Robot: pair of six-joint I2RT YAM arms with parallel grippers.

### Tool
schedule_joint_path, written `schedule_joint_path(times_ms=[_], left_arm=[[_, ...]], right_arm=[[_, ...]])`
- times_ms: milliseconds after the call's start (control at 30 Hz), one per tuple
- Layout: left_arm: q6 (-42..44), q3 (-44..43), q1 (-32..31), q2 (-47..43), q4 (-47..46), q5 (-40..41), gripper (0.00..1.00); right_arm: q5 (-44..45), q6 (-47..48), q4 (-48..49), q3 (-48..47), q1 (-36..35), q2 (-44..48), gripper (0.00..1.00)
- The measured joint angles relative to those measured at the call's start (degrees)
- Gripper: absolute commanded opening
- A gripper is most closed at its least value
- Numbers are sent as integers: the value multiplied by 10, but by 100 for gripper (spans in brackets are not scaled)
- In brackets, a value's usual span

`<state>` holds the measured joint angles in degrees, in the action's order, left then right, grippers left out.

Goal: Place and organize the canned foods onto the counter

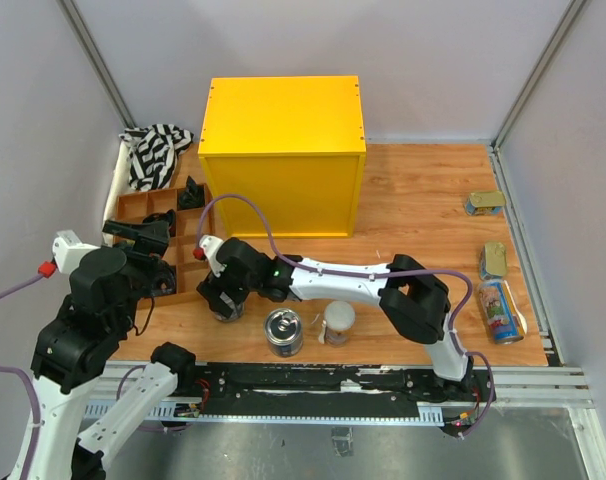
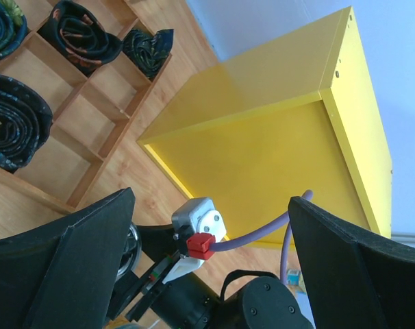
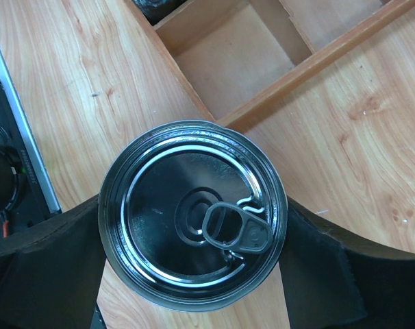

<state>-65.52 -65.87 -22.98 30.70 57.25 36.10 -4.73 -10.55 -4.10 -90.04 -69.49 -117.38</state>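
Note:
The yellow counter [image 1: 283,150] stands at the back centre; it fills part of the left wrist view [image 2: 262,137]. My right gripper [image 1: 223,298] reaches left and is shut on a wide silver-topped can [image 3: 192,216], which stands on the table beside the tray corner; a finger [image 3: 50,274] presses each side. A second wide can [image 1: 284,332] and a slim white-lidded can [image 1: 338,322] stand near the front edge. Two gold tins [image 1: 485,203] [image 1: 494,260] and a lying yellow-blue can [image 1: 500,310] are at the right. My left gripper [image 1: 151,252] is open, empty and raised over the tray.
A brown wooden compartment tray [image 1: 188,235] with small black objects [image 2: 16,130] sits at the left. A striped cloth [image 1: 155,150] lies behind it. The right arm's purple cable [image 1: 248,215] loops in front of the counter. Metal rails edge the table.

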Motion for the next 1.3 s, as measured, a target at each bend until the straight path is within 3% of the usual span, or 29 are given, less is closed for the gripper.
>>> schedule_joint_path(times_ms=[700,1000,1300], left_arm=[[-8,39,0,-56,-6,0,99],[-10,56,0,-62,-18,-3,99],[0,70,0,-62,-39,-14,99]], right_arm=[[18,38,-144,-27,2,107,1],[59,80,-222,-170,2,139,0],[94,129,-298,-382,18,136,1]])
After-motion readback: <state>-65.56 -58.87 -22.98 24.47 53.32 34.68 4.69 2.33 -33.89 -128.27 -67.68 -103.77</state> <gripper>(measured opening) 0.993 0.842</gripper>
